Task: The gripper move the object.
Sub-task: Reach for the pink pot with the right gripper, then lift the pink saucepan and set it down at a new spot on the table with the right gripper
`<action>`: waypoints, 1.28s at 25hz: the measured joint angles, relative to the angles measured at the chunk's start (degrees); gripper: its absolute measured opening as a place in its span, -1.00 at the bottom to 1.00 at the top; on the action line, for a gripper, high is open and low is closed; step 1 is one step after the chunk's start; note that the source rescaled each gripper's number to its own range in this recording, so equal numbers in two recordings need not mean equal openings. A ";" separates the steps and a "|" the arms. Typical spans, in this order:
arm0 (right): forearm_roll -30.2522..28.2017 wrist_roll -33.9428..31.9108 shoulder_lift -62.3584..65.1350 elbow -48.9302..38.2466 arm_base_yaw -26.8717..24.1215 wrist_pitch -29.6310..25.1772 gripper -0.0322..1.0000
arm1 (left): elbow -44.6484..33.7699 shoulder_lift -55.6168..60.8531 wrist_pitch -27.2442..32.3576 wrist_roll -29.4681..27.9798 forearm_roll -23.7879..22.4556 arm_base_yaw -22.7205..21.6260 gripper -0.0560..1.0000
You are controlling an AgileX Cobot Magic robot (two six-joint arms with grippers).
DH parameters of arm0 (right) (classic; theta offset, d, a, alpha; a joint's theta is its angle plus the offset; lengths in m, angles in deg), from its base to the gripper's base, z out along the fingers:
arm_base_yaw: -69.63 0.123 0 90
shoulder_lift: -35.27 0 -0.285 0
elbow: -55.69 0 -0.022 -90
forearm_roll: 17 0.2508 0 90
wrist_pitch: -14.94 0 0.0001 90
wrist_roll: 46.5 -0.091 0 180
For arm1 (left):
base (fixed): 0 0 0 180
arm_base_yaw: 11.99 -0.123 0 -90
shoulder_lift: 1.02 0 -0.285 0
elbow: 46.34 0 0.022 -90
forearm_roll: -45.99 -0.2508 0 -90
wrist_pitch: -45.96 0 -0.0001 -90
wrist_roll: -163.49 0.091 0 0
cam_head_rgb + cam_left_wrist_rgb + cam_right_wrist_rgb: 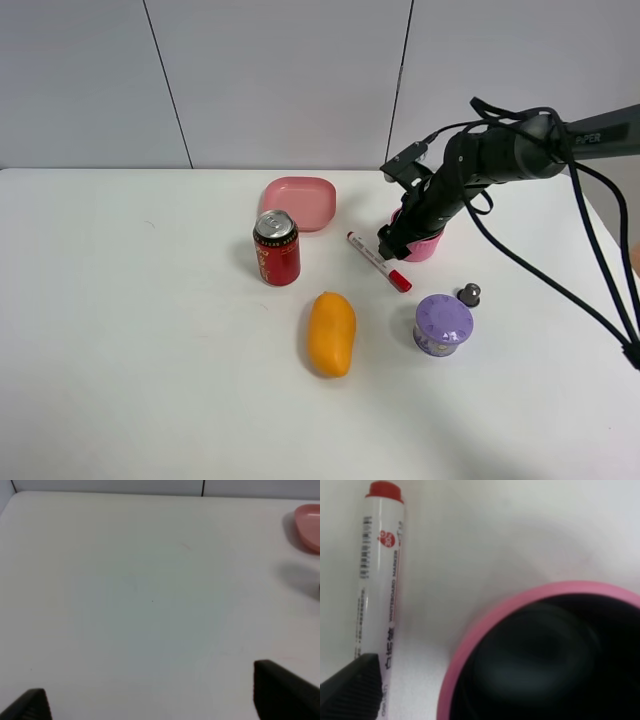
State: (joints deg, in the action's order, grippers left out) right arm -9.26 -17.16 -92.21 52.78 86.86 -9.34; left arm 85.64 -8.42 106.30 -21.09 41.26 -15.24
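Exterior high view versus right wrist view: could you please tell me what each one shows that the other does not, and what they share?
Only exterior high: the red can, mango, pink dish, purple lidded jar, and the right arm reaching over the pink saucepan. Only right wrist: the saucepan's dark inside, the print on the whiteboard marker, and one pincer fingertip close up. Both: the saucepan and the red-capped marker lying beside it.
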 joint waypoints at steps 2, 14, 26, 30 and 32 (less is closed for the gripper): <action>0.00 0.00 0.00 0.00 0.00 0.00 0.67 | 0.00 0.00 0.00 0.00 0.00 0.00 1.00; 0.00 -0.63 0.00 0.00 0.00 -0.05 0.21 | 0.00 0.00 0.00 0.00 0.00 0.00 1.00; 0.32 -0.91 0.00 0.00 0.00 -0.34 -0.94 | 0.00 0.00 0.00 0.00 0.00 0.00 1.00; 0.38 -0.98 0.79 0.00 0.00 -0.40 -0.94 | 0.00 0.00 0.00 0.00 0.00 0.00 1.00; 0.38 -0.98 1.91 0.00 0.00 -0.46 -0.94 | 0.00 0.00 0.00 0.00 0.00 0.00 1.00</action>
State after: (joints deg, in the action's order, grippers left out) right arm -8.88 -18.14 -90.30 52.78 86.86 -9.80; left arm 85.64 -8.42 106.30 -21.09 41.26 -15.24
